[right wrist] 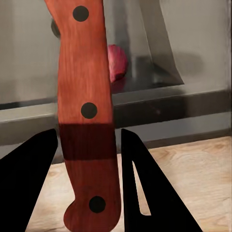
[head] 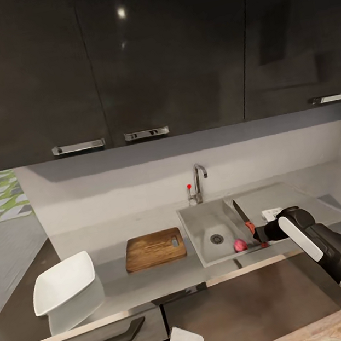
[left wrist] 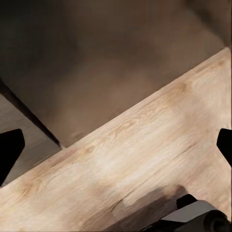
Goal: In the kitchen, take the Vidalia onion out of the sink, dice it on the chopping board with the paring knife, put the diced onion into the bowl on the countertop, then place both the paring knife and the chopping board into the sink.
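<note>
My right arm reaches in from the frame's lower right; right gripper point(right wrist: 86, 150) pinches the red-orange-handled paring knife point(right wrist: 84, 96) over the grey steel sink point(head: 194, 227). A small pink-red onion point(head: 239, 245) lies beside it. Left gripper point(left wrist: 116, 145), fingers spread, hangs low over pale wooden floor point(left wrist: 145, 145).

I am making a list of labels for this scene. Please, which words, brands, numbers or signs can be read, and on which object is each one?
None: no readable text on the cabinets, the chopping board, the bowl or the paring knife handle, which carries three plain dark rivets.

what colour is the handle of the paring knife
Red-orange wood grain with three dark rivets, clearest in the right wrist view: paring knife.
</note>
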Robot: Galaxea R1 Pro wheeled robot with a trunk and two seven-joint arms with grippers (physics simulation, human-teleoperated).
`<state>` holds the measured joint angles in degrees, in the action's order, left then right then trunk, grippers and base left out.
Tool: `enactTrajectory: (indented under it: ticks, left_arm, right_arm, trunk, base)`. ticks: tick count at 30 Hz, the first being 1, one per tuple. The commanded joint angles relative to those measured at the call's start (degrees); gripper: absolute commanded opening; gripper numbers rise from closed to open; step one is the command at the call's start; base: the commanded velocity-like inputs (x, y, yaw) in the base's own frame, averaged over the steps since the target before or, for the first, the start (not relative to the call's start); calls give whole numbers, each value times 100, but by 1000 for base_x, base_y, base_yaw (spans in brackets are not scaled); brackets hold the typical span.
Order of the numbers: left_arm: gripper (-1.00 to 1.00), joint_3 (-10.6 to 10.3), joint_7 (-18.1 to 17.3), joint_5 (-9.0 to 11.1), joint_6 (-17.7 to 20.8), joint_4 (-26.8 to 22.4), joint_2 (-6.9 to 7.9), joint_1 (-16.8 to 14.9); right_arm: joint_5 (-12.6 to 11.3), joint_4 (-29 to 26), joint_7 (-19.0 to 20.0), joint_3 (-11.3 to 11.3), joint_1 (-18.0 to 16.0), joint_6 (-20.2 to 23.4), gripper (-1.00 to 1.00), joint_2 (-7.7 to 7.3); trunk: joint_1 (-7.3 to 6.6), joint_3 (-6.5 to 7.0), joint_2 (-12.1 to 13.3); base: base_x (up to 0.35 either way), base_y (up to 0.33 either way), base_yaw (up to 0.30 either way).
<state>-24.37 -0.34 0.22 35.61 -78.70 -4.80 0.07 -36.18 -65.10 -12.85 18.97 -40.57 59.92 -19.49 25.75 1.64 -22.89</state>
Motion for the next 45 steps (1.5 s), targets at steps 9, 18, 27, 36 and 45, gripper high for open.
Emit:
enactTrajectory:
  ticks: [9,18,27,36,45]
  left_arm:
    - [100,-514,-31,4,988,-1171,-319,-32]
    - [100,-493,-429,4,1024,-1205,-520,-434]
    - [100,742,-1858,4,838,-1195,-477,-1562]
    - [100,1302,-2372,12,824,-723,-461,-2965]
    - [100,1690,-2424,18,695,652,24,-3355]
  right_arm:
    - [-65,-3,-68,-368,-4,8,-100,-53]
    - [-65,-3,-68,-434,-4,8,-100,-175]
    - [-65,-3,-68,-438,-4,8,-100,-231]
    - [-65,-3,-68,-444,-4,8,-100,-268]
    - [-65,-3,-68,-450,-4,8,-100,-280]
  trunk:
    - [3,26,-3]
    - [3,54,-3]
    - [3,82,-3]
    - [3,110,-3]
    - [3,138,-3]
  base:
    - [0,0,-133]
    - [0,0,-164]
    - [0,0,-166]
    - [0,0,-154]
    - [0,0,-111]
